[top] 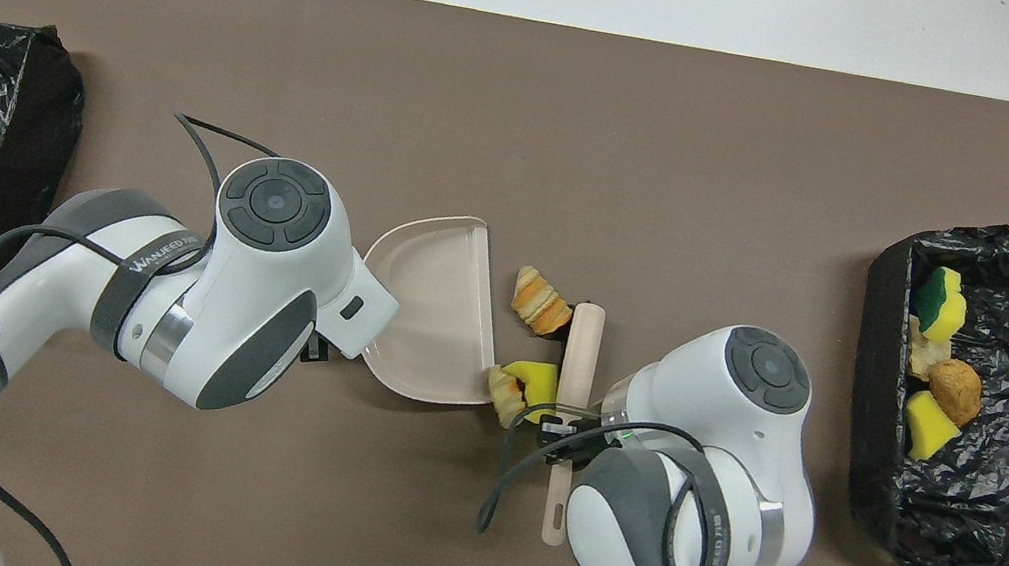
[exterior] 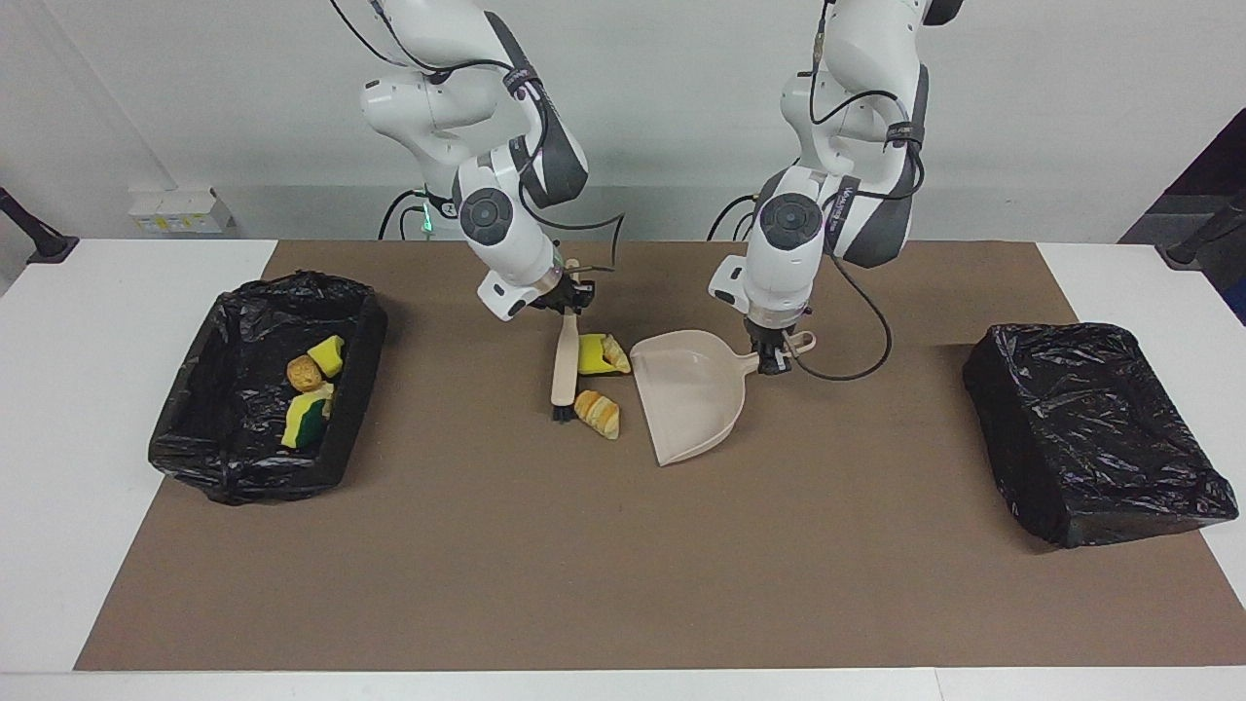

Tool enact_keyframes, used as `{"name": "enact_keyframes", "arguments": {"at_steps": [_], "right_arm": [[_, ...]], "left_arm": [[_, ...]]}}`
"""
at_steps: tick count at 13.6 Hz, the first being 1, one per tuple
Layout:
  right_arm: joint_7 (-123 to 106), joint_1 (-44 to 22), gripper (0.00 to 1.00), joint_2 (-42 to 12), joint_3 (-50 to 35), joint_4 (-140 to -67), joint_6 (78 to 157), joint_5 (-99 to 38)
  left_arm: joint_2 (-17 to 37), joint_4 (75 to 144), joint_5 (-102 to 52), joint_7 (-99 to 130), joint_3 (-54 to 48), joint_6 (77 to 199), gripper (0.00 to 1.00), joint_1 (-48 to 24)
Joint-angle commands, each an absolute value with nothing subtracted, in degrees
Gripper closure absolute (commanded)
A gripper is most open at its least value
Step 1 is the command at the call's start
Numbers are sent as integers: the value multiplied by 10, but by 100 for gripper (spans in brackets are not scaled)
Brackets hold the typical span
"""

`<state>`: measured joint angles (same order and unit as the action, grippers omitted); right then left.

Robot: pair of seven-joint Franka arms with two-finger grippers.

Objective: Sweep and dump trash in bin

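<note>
1. Brown matting [exterior: 623, 565] covers the middle of the white table, and a pale wall stands at the robots' end.
2. In the facing view we see the right gripper [exterior: 568, 304] clamped on the handle of the beige brush [exterior: 563, 365], whose bristles touch the mat.
3. Just beside the brush, on the side toward the left arm's end, lie three pieces of the trash: a yellow sponge chunk [exterior: 590, 354], a pale pastry piece [exterior: 615, 353] touching it, and a golden pastry piece [exterior: 598, 413] farther from the robots.
4. We find the left gripper [exterior: 772, 362] closed on the handle of the beige dustpan [exterior: 693, 401], whose open mouth faces the scraps; the pale pastry piece touches its rim.
5. Four more scraps [exterior: 311, 389] lie in the black-lined bin [exterior: 195, 443] at the right arm's end of the table; a second black-lined bin [exterior: 1095, 428] sits at the left arm's end.
6. From overhead we see the brush [top: 579, 356] and dustpan [top: 434, 312] with the golden pastry [top: 537, 300], yellow sponge [top: 535, 379] and pale pastry [top: 502, 394] between them.
7. Overhead, the right gripper [top: 569, 432] grips the brush handle, while the left arm's wrist hides the left gripper.
</note>
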<state>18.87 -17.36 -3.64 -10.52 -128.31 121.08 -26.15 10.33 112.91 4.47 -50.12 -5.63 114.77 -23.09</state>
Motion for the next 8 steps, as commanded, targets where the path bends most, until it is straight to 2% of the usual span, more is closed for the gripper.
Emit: {"name": "enact_keyframes", "arguments": {"at_steps": [1,5,8], "right_arm": [[222,-205,100,-44,-106,-1285,1242,-319],[219,-234,100,-51,-106,-1273,1288,-417],[225,-246,100,-64,-106,-1236,1289,-432]], "left_arm": [[80,1157,55,-510,-52,1140,100,-233],[80,1157,55,-508,-52,1135,100,-233],[79,1158,55,-507,-52,1136,100,-232]]}}
